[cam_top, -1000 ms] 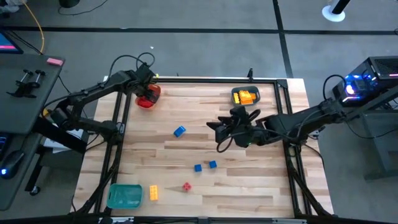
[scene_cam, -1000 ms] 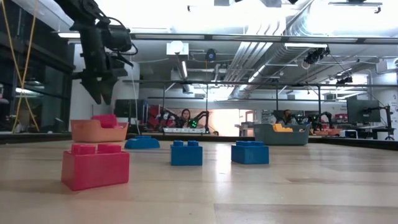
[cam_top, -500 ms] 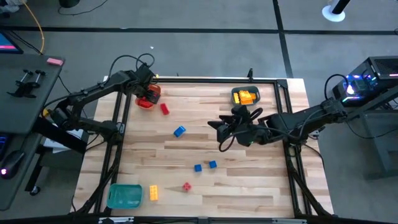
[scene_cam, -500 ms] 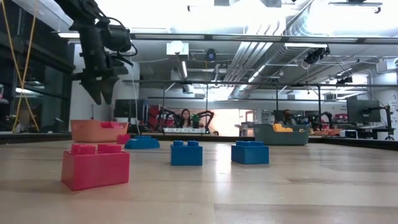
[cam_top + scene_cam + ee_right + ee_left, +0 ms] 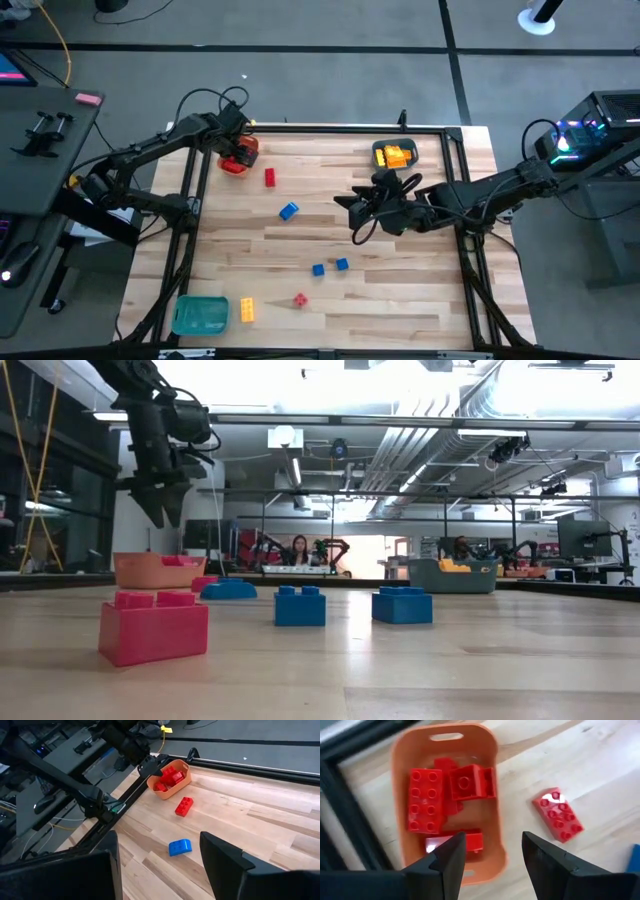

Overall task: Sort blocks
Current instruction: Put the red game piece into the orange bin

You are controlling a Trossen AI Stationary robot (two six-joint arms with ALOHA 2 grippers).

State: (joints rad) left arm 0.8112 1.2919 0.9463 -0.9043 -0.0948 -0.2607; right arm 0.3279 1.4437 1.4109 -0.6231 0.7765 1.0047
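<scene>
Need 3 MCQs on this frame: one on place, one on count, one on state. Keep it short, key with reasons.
1. Where does the long red brick lie?
A. inside the orange tray
B. on the table beside the orange tray
C. inside the green tray

2. How many blue blocks lie on the table in the high view?
A. one
B. three
C. five

3. What is the left gripper doing?
A. open above the orange tray's rim, holding nothing
B. shut on a red brick
C. resting on the table

Key: 1 B, the brick sits on bare wood just outside the orange tray. 2 B, one blue block mid-table and a pair nearer the front. 3 A, the left wrist view shows a clear gap between its fingers with nothing in it.
</scene>
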